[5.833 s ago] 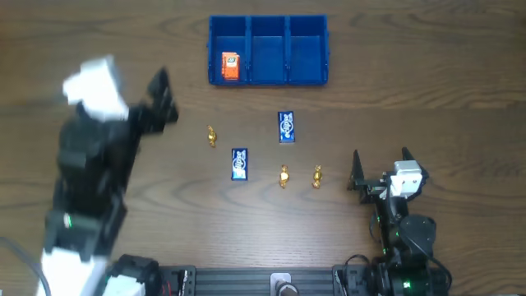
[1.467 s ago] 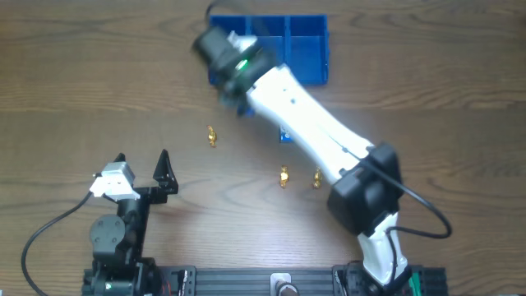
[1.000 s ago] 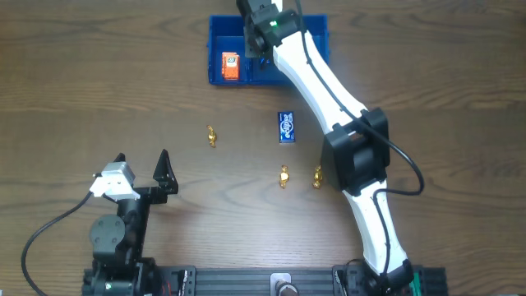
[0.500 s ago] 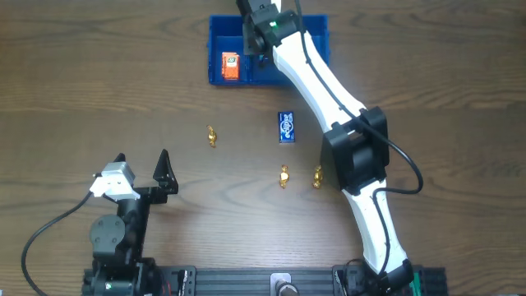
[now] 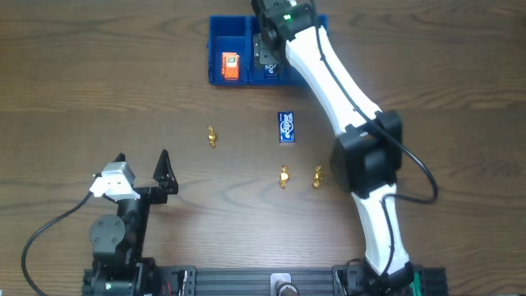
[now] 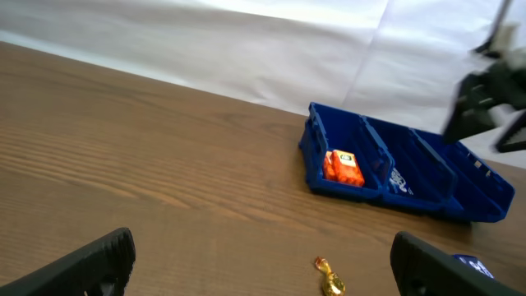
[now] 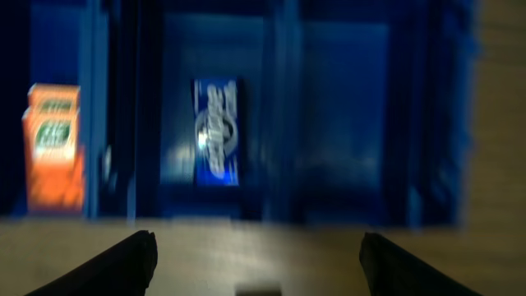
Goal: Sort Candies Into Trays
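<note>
Stock as I read it from the console:

1. Blue tray (image 5: 215,51): three compartments, at the far middle of the worktop (image 5: 99,90).
2. Orange candy box (image 5: 231,66): lies in the tray's left compartment.
3. Trayed blue bar (image 7: 216,131): lies flat in the middle compartment, lengthwise, apart from the orange candy box, with a divider wall between them.
4. Loose blue bar (image 5: 285,127): on the bare worktop on the near side of the tray, apart from it.
5. First gold candy (image 5: 212,136): on the worktop, left of the loose blue bar and well apart from it.
6. Second gold candy (image 5: 283,176) and third gold candy (image 5: 317,177): side by side but not touching, nearer the arm bases than the loose blue bar.
7. Right fingers (image 7: 115,265): spread wide with nothing between them. My right arm reaches across to the tray, and they hang above its middle compartment.
8. Left fingers (image 5: 164,168): spread wide and holding nothing. They sit close to that arm's base at the left, well apart from every candy.
</note>
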### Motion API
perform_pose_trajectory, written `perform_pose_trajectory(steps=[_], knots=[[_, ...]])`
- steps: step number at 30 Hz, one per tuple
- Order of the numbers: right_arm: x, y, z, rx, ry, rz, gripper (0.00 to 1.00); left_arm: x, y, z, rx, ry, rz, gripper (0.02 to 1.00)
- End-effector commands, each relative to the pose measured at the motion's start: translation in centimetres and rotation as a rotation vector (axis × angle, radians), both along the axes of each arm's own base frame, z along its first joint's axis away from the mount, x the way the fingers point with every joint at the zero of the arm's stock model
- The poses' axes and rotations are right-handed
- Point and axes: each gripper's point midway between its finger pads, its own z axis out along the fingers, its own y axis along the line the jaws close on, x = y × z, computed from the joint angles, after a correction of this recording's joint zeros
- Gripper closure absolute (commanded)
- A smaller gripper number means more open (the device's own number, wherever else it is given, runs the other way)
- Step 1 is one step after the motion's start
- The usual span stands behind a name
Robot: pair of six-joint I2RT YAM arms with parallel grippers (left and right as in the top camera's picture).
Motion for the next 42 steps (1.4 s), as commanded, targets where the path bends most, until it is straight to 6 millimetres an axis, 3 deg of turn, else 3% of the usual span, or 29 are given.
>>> perform_pose_trajectory(steps=[1,5,9,19,24,31,36,39,42], knots=[[-5.9,0.3,1.8,0.014,0.037,-0.017,0.169,-0.1,-0.1,-1.6,0.023,0.049,-0.008,0.02],[-9.9,0.8,-4.7,0.029,0.173,0.008,0.167,-0.1,-0.1,-1.6,0.023,0.049,-0.008,0.02],[-11.6,0.8,-10.2,0.027,0.203,-0.005,0.167,-0.1,-0.1,-1.6,0.023,0.049,-0.008,0.023],[-12.3,-1.4,-13.4,0.016,0.237,-0.059,0.18,-0.1,-0.1,-1.6,0.023,0.049,-0.008,0.02],[-12.5,-1.2,-14.9,0.014,0.268,-0.059,0.272,-0.1,-0.1,-1.6,0.023,0.049,-0.008,0.02],[-12.4,-0.8,-15.0,0.037,0.269,-0.059,0.671,-0.1,-0.1,-1.6,0.023,0.049,-0.008,0.023],[-12.3,-0.5,-14.7,0.046,0.261,-0.055,0.752,-0.1,-0.1,-1.6,0.023,0.049,-0.008,0.02],[-11.4,0.7,-11.5,0.078,0.205,-0.035,0.763,-0.1,-0.1,-1.6,0.023,0.049,-0.008,0.02],[-9.5,1.6,-5.4,0.11,0.107,-0.021,0.763,-0.1,-0.1,-1.6,0.023,0.049,-0.008,0.02]])
